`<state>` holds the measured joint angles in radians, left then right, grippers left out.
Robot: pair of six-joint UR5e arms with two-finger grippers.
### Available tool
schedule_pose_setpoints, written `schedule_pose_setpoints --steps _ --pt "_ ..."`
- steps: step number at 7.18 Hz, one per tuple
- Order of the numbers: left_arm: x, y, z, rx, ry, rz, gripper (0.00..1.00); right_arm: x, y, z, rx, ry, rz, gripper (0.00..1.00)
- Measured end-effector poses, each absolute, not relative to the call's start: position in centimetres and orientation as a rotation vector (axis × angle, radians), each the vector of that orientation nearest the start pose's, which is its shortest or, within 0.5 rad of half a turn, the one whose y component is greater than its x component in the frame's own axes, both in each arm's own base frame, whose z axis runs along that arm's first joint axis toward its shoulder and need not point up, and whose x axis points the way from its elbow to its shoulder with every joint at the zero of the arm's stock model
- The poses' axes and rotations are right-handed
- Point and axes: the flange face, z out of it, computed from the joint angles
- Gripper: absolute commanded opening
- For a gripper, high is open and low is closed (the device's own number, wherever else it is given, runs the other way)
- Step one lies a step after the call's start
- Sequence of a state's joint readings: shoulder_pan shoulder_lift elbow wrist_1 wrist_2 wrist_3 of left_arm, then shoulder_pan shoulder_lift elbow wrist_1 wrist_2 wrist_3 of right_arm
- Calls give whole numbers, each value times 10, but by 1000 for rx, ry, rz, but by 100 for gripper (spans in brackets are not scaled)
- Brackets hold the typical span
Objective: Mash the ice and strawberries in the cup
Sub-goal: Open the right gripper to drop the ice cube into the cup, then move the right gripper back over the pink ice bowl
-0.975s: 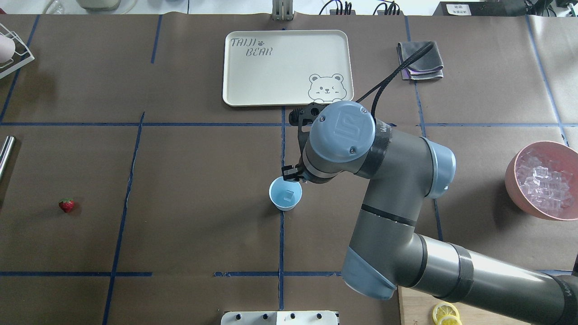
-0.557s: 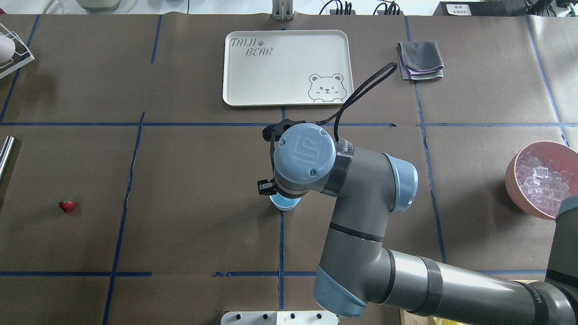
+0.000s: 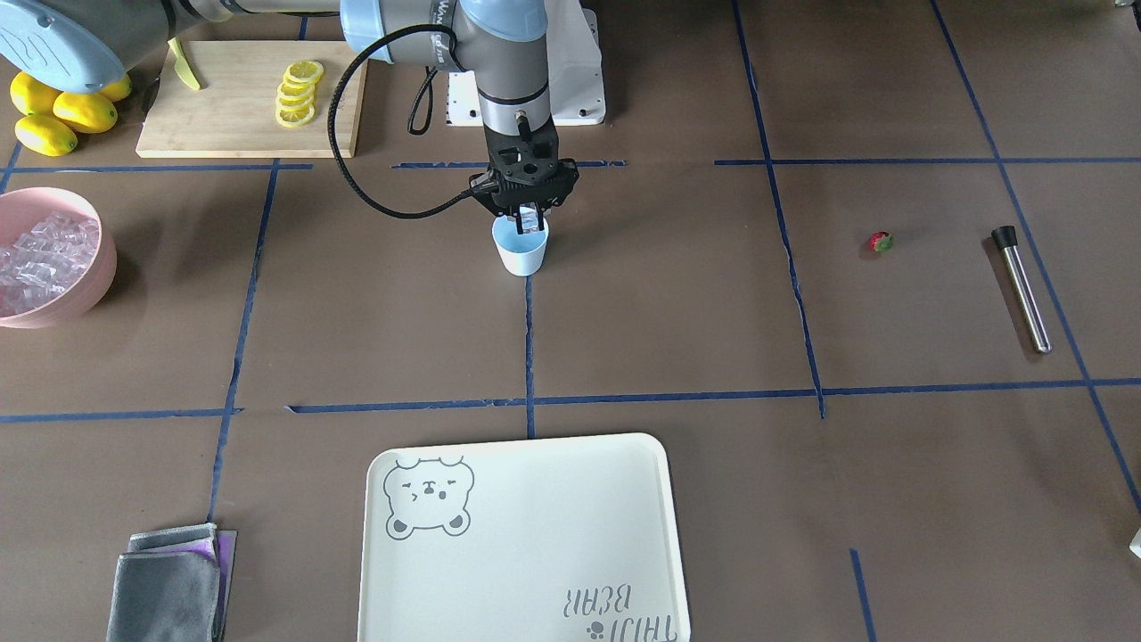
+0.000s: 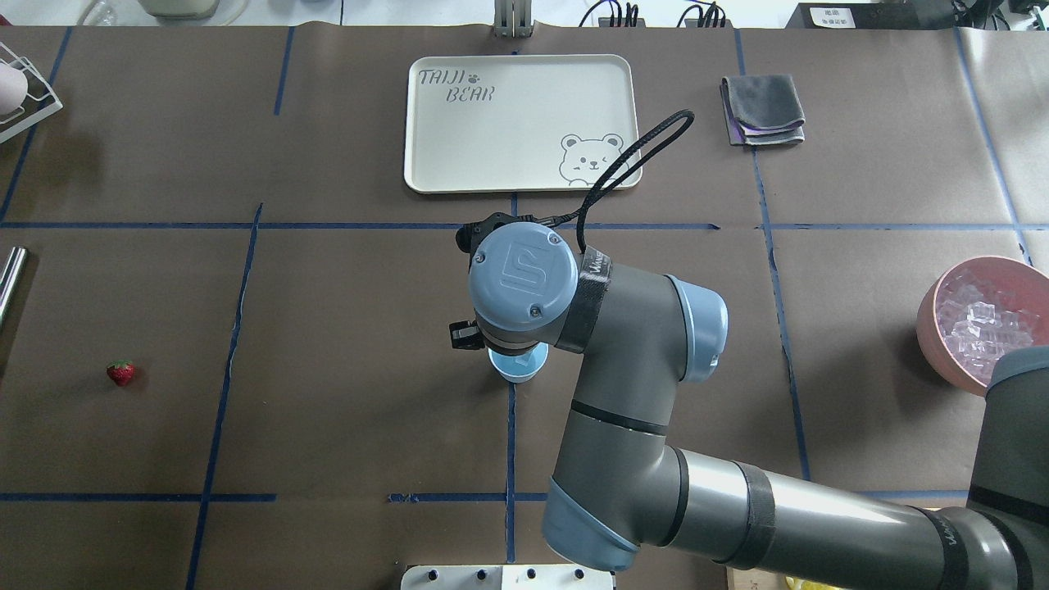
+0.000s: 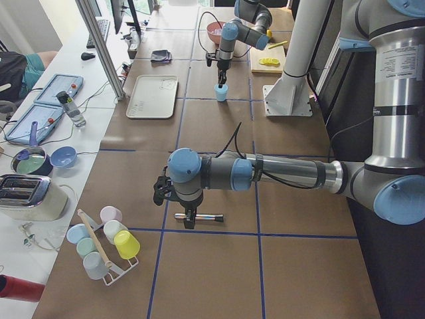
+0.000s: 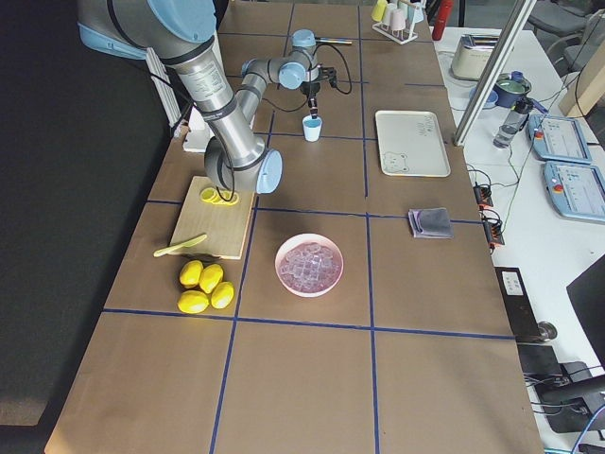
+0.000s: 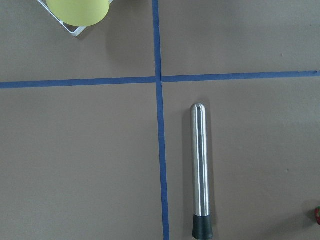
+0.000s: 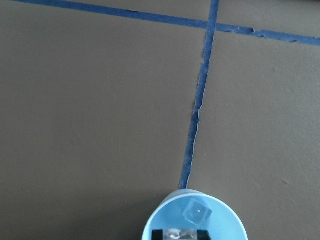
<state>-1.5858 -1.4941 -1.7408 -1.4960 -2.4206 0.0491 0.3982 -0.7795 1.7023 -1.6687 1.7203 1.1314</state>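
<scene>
Blue-lined, the cup [image 3: 520, 257] holds one ice cube [image 8: 196, 212]; a second cube [image 8: 181, 234] is gripped by the right tool [image 3: 524, 218] above it. The strawberry [image 3: 881, 241] lies well apart on the tabletop [image 3: 677, 294], so mashing is judged far off. More ice [image 3: 40, 259] fills the pink bowl [image 3: 105, 272]. The left tool [image 5: 189, 218] cannot be judged open or closed.

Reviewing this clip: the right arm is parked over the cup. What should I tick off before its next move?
1. Right gripper above the cup: ok.
2. Held ice cube between its fingertips, over the cup's mouth: ok.
3. Cup upright, with a loose ice cube lying inside: ok.
4. Strawberry in the cup: not ok, it lies on the table.
5. Left gripper, above the metal muddler, open or shut: cannot tell.
</scene>
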Motion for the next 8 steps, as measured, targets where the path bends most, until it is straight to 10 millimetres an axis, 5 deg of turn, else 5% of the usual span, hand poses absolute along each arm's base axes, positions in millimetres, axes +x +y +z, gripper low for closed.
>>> schedule_pose_setpoints --steps 3,4,6,8 --pt "-66 -458 613 47 849 39 100 -573 -370 143 205 -806 -98 99" --pt "-66 -458 613 47 849 39 100 -557 -367 143 204 -799 -94 100" --pt "-65 -458 612 47 849 40 100 -493 -371 164 224 -785 -62 100" --pt "-65 -459 611 50 849 42 100 -405 -391 202 265 -767 -28 100"
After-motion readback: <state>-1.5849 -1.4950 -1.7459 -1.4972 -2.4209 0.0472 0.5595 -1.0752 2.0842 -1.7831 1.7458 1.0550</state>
